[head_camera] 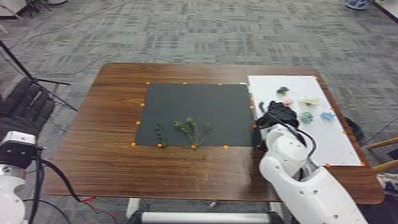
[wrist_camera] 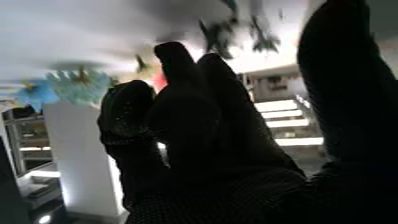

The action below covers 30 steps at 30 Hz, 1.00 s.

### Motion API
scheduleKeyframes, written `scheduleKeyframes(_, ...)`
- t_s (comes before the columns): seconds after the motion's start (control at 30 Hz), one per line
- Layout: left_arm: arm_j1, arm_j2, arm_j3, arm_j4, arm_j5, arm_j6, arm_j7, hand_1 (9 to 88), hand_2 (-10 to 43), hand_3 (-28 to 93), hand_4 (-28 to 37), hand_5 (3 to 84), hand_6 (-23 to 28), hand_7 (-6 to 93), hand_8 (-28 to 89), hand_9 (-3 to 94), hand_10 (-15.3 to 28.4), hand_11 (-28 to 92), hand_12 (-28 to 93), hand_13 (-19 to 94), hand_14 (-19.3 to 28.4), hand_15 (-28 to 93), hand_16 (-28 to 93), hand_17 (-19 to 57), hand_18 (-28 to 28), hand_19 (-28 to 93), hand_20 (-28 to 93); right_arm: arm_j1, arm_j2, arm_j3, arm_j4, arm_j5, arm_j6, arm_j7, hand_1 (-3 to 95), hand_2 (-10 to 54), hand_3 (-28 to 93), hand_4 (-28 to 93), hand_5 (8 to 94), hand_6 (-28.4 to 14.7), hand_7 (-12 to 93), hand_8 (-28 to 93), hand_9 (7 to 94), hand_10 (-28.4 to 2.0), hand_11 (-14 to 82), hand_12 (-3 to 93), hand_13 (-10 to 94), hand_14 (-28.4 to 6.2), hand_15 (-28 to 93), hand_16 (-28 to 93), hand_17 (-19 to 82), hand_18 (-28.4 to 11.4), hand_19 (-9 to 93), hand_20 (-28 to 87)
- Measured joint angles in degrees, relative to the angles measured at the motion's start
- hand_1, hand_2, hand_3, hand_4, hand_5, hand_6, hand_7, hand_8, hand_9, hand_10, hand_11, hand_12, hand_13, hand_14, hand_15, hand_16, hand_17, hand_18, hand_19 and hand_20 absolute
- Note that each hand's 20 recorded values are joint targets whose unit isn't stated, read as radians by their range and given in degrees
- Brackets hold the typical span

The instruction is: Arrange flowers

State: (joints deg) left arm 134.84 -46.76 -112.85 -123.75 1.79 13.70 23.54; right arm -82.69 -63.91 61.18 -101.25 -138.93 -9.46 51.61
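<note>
So I've got the right robot hand [head_camera: 277, 114] low over the near-left part of the white sheet [head_camera: 330, 146]. Left robot hand [head_camera: 32, 101] is open, off past the tabletop [head_camera: 96, 150] edge. The pink flower [head_camera: 287, 101] and dark green piece [head_camera: 282, 91] sit just beyond the right one, with the cream flower [head_camera: 309, 101], teal flower [head_camera: 306, 117] and blue flower [head_camera: 327, 116] to its right. Leafy sprigs [head_camera: 189, 131] lie left of it on the dark mat [head_camera: 200, 97], so my guess is we're early on and this step is moving another piece. Which one, I can't tell. Tip: line the thumb up across the stem first, come down shallow, then pinch gently under the bloom. Petals probably squash easily, and a sloppy close could drag neighbours along. Lift clear before swinging left, or you'll likely brush the sprigs.
</note>
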Motion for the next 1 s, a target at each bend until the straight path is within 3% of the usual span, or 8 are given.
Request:
scheduleKeyframes(0.1, 0.0, 0.06, 0.08, 0.0, -0.03, 0.0, 0.11, 22.8, 17.4, 67, -28.3, 35.1, 6.6, 5.0, -7, 30.3, 10.9, 8, 10, 19, 9.6, 13, -4, -2.7, 5.3, 13, 8, 0.33, -0.29, 0.47, 0.1, 0.28, -0.25, 0.0, 53.1, -9.5, 67, -28, 63.2, -10.4, 13, -7, 77.5, -17.6, 16.4, 16.3, 83, -5.9, 71, 29, 47, -26.3, 93, 32)
scheduleKeyframes(0.2, 0.0, 0.09, 0.16, 0.01, -0.04, 0.0, 0.12, 22.8, 17.4, 67, -28.3, 35.1, 6.7, 5.0, -7, 30.3, 10.9, 8, 10, 19, 9.6, 13, -4, -2.7, 5.3, 13, 8, 0.73, -0.45, 0.94, 0.47, 0.43, -0.53, -0.01, 59.5, -9.5, 61, -28, 61.8, -9.6, 16, -6, 82.7, -13.4, 12.9, 27.3, 86, -5.0, 68, 30, 48, -25.9, 93, 32)
scheduleKeyframes(0.3, -0.01, 0.2, 0.36, 0.03, -0.1, 0.0, 0.14, 22.8, 17.3, 67, -28.3, 35.1, 6.7, 5.0, -7, 30.3, 11.0, 8, 10, 19, 9.6, 13, -4, -2.8, 5.3, 13, 8, 1.14, -0.47, 0.98, 0.88, 0.37, -0.84, -0.04, 63.6, -9.5, 58, -28, 59.9, -9.6, 18, -6, 86.0, -11.0, 9.9, 34.9, 86, -4.3, 68, 31, 49, -25.3, 93, 32)
scheduleKeyframes(0.5, -0.53, 0.51, 1.18, 0.11, -0.13, 0.03, 0.13, 23.4, 16.9, 67, -28.3, 35.1, 6.7, 5.1, -7, 30.4, 10.9, 8, 10, 19, 9.5, 13, -4, -2.8, 5.3, 13, 9, 1.38, -0.61, 0.59, 1.3, 0.22, -0.73, -0.19, 63.7, -9.5, 64, -28, 60.5, -7.5, 30, -5, 89.8, -7.2, 17.3, 46.7, 90, -2.4, 68, 35, 52, -24.2, 93, 33)
scheduleKeyframes(0.53, -0.68, 0.51, 1.29, 0.12, -0.12, 0.03, 0.1, 23.4, 16.9, 67, -28.3, 35.1, 6.7, 5.1, -7, 30.4, 10.9, 8, 10, 19, 9.5, 13, -4, -2.8, 5.4, 13, 8, 1.38, -0.64, 0.48, 1.37, 0.22, -0.54, -0.23, 63.7, -9.5, 65, -28, 61.0, -6.8, 31, 3, 90.5, -6.7, 18.1, 48.3, 90, -2.2, 67, 36, 53, -23.8, 93, 33)
scheduleKeyframes(0.6, -0.89, 0.51, 1.39, 0.12, -0.08, 0.03, 0.01, 23.4, 16.9, 67, -28.3, 35.1, 6.7, 5.1, -7, 30.2, 10.9, 8, 10, 19, 9.5, 13, -4, -2.8, 5.3, 13, 8, 1.35, -0.7, 0.3, 1.4, 0.44, 0.26, -0.43, 63.3, -9.5, 68, -28, 61.1, -6.3, 32, 9, 91.1, -6.3, 18.9, 49.6, 91, -1.7, 68, 36, 55, -23.2, 93, 34)
scheduleKeyframes(1.0, -1.12, 0.45, 1.37, 0.13, 0.02, 0.12, -0.53, 23.6, 16.8, 67, -28.3, 35.0, 6.9, 5.1, -7, 29.8, 11.1, 8, 10, 19, 9.7, 13, -4, -3.0, 5.5, 13, 8, -2.63, -0.73, 0.26, -2.38, 8.54, 13.22, -0.51, 62.6, -9.5, 72, -28, 62.4, -5.5, 38, 13, 90.7, -7.1, 20.1, 51.7, 91, -1.4, 68, 39, 56, -22.7, 93, 36)
